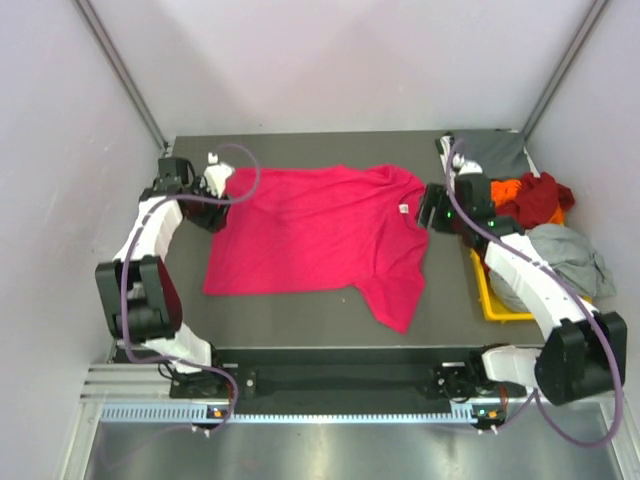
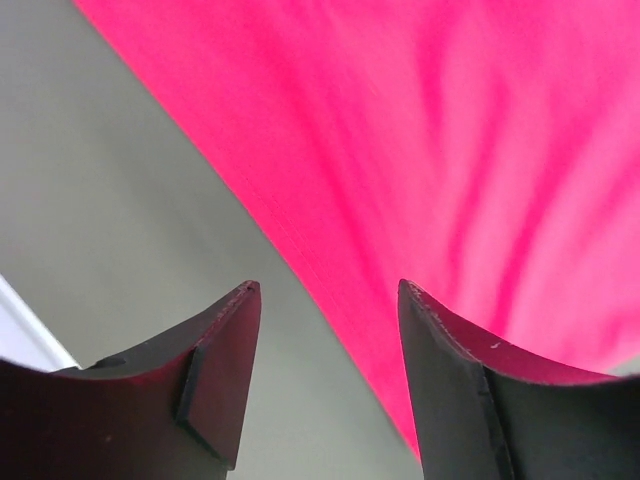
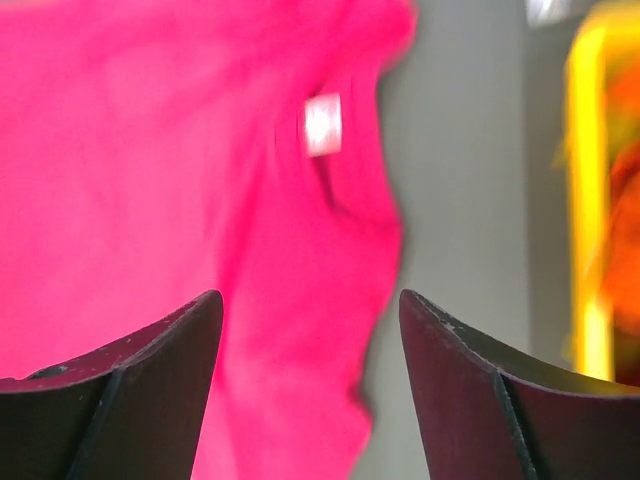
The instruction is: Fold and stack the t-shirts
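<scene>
Pink shirt point(image 1: 310, 235) lies spread flat mid-tabletop point(image 1: 300, 335), not folded yet. Nearest bit is one sleeve, poking toward the arm bases on the near right. Long axis runs left-right: hem at the left, collar with the white label point(image 3: 322, 124) at the right.

Left hand point(image 2: 327, 288) sits at the far-left hem corner, fingers wide apart with nothing between them. The shirt edge crosses under the gap, with bare tabletop on its outer side. Right hand point(image 3: 310, 295) is at the collar end, just right of the label, also wide and empty, with the shirt below and to its left.

Both arms reach out from the near edge, elbows bent outward, wrists turned in at the shirt from opposite ends. Left is nearer the hem, right nearer the collar. My guess is that the next grasp is along the far edge, one hand per end, for a fold toward the near side.

Right of the shirt, a yellow bin point(image 1: 490, 300) holds a light grey shirt point(image 1: 570, 255), an orange shirt point(image 1: 507, 188) and a dark red shirt point(image 1: 542, 200). A dark grey shirt point(image 1: 497, 152) lies at the far right corner.
</scene>
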`<state>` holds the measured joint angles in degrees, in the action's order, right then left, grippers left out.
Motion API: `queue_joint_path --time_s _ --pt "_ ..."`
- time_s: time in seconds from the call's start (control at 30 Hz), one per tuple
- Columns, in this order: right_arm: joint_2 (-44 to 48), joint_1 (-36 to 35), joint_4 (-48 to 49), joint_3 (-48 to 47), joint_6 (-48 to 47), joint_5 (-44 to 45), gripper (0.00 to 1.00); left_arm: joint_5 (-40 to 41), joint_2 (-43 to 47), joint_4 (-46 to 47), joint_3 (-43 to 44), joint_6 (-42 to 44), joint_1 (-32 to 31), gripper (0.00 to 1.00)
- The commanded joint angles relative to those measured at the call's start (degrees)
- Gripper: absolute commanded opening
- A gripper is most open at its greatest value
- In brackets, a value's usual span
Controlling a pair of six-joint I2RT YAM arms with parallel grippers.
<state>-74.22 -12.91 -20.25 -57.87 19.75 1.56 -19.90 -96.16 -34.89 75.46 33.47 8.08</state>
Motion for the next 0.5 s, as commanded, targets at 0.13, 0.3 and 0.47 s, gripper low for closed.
queue_joint_path --time_s 0.13,0.3,0.47 --pt "14.6 -10.8 -12.2 16.5 12.0 3.2 0.7 -1.0 15.9 -13.4 -20.8 22.4 -0.8 0.81" --pt "22.0 -16.3 -12.9 26.5 21.1 3.4 0.62 3.1 27.8 -10.0 -33.3 28.3 -4.6 0.84" --pt "21.6 -20.5 -6.1 33.2 25.6 0.7 0.58 7.2 27.7 -0.2 -37.6 26.4 -5.9 0.83"
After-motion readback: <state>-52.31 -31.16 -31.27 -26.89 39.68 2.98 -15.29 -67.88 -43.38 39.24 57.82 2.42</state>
